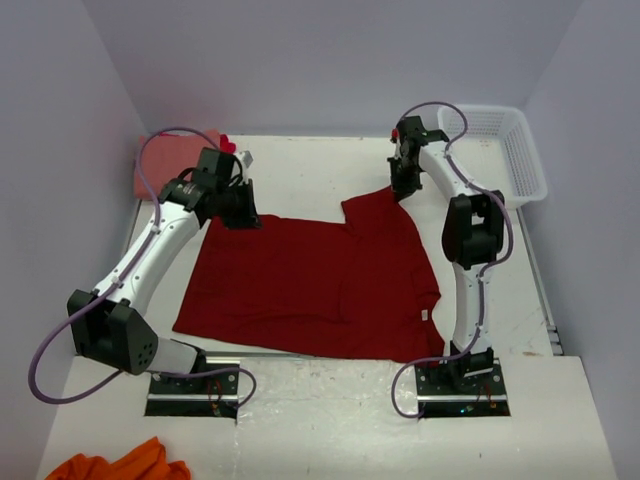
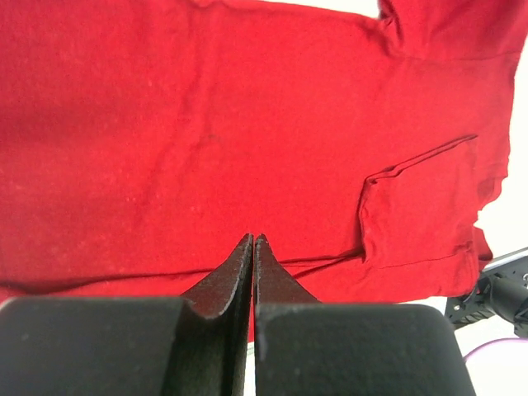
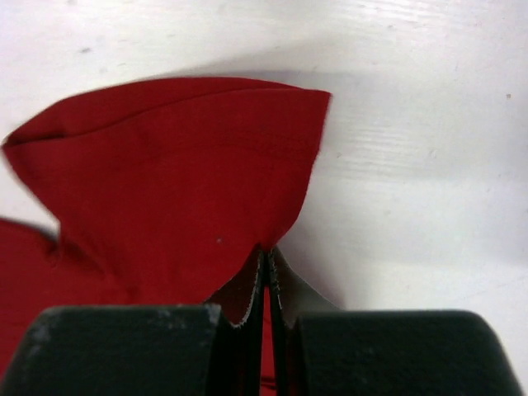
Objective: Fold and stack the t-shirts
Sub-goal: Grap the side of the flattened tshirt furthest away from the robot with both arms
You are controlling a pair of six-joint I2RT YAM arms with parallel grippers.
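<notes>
Saw dark red t-shirt (image 1: pixel 310 285) spread flat mid-table. At its far edge, had left gripper (image 1: pixel 243 216) shut above the cloth, right gripper (image 1: pixel 401 189) clamped on the sleeve. Probably first fold in hand; next called for folding the sleeve inward with right gripper alone

We see orange cloth (image 1: pixel 120 466) cut by bottom edge. Salmon-pink t-shirt (image 1: pixel 160 165) part-hidden behind left arm (image 1: pixel 150 250). We can't read neck label (image 1: pixel 425 315) on dark red t-shirt (image 1: pixel 300 280): too small.
</notes>
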